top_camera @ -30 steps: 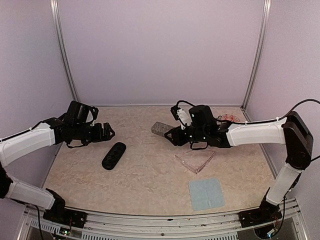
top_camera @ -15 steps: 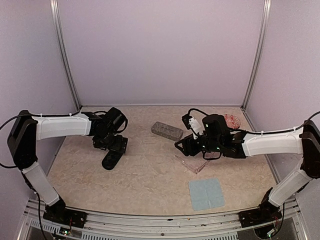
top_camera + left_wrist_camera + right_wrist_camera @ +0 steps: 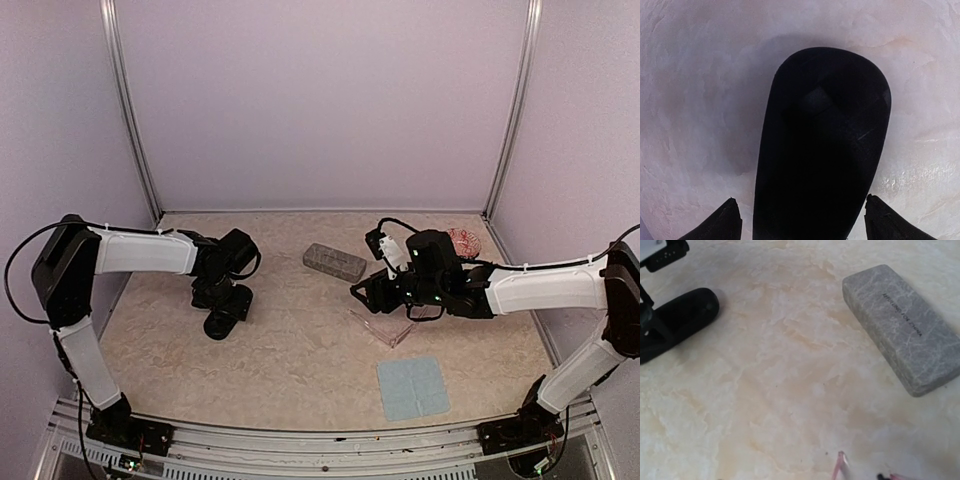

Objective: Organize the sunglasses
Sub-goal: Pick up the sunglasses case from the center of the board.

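Two grippers, one pair of sunglasses on view

1. My left gripper (image 3: 801, 220): fingers spread wide, one tip on each side of the black oval case (image 3: 822, 145). The case lies lengthwise between the tips and runs away ahead of them. A sliver of table (image 3: 290, 350) shows between my left tip and the case wall; my right tip sits just beside the other wall, and I cannot tell whether it touches. Nothing is gripped.

2. My right gripper (image 3: 362, 291): well above the table, tips pointing toward the left arm. My own fingers barely enter the wrist view, and the overhead view is too small, so I cannot tell how far apart they stand or whether they have hold of anything.

3. Clear sunglasses (image 3: 385, 325): pale pinkish transparent frame, flat on the table, just beside my right fingertips on the side nearer the arm bases. Only a frame edge shows at the bottom of my right wrist view. Contact with my fingers cannot be made out.

4. Grey case (image 3: 907, 330): rectangular, closed, ahead and to the left of my right fingers, apart from them.

5. Blue cloth (image 3: 413, 388): flat on the table, well behind my right fingers, beyond the sunglasses.
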`<state>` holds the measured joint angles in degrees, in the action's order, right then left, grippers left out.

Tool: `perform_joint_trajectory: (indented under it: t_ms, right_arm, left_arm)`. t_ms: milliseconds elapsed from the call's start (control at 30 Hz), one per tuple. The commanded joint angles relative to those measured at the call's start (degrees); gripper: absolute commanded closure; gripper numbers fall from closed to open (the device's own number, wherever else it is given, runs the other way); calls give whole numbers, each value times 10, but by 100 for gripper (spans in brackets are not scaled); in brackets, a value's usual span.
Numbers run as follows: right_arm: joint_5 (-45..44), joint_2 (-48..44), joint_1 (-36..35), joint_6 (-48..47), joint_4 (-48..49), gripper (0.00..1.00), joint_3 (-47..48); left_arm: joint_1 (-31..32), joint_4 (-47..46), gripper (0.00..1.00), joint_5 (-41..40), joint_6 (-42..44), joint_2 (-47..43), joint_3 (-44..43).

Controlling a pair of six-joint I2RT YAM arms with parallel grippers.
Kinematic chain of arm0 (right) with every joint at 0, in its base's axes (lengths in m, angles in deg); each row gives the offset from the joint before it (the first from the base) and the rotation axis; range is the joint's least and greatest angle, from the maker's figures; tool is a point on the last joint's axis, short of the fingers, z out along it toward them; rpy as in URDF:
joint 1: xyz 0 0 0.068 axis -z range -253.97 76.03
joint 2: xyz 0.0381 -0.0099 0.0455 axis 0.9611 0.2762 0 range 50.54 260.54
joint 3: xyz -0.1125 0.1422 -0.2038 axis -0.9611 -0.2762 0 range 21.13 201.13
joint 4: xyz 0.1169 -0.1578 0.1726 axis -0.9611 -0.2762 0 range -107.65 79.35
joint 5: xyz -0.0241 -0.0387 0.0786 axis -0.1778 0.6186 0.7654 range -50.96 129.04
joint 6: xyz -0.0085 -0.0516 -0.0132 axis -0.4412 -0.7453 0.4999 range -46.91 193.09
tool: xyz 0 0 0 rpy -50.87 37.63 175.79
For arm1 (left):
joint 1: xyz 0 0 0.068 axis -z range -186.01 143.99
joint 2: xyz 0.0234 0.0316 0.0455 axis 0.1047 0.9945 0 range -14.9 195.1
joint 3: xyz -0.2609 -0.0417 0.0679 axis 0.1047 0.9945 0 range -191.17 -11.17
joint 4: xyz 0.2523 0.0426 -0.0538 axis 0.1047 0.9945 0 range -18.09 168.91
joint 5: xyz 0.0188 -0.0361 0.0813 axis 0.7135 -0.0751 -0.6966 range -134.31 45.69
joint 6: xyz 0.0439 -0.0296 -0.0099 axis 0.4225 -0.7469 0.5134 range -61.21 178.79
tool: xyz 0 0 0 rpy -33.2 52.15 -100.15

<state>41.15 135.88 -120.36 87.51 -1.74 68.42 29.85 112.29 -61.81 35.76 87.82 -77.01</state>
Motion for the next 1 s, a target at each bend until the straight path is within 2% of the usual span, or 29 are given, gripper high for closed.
perform_joint_trajectory:
  t_ms: [0, 333, 467, 700, 833, 967]
  right_arm:
    - [-8, -9, -4, -2, 9, 37, 0]
    - [-7, -1, -4, -4, 13, 41, 4]
    - [-6, 2, -4, -4, 14, 43, 4]
    - [3, -5, -4, 1, 11, 45, 5]
    - [18, -14, -4, 10, 14, 45, 2]
    - [40, -25, -4, 27, 22, 42, -3]
  left_arm:
    - [-6, 6, 19, 6, 6, 14, -11]
    - [-8, 7, 34, 3, 5, 27, -10]
    - [-8, 6, 50, 1, 5, 26, -10]
    - [-6, -2, 86, 20, 4, 5, -12]
    - [-2, -15, 93, 54, 1, -26, -12]
    - [0, -53, 98, 130, -6, -80, -4]
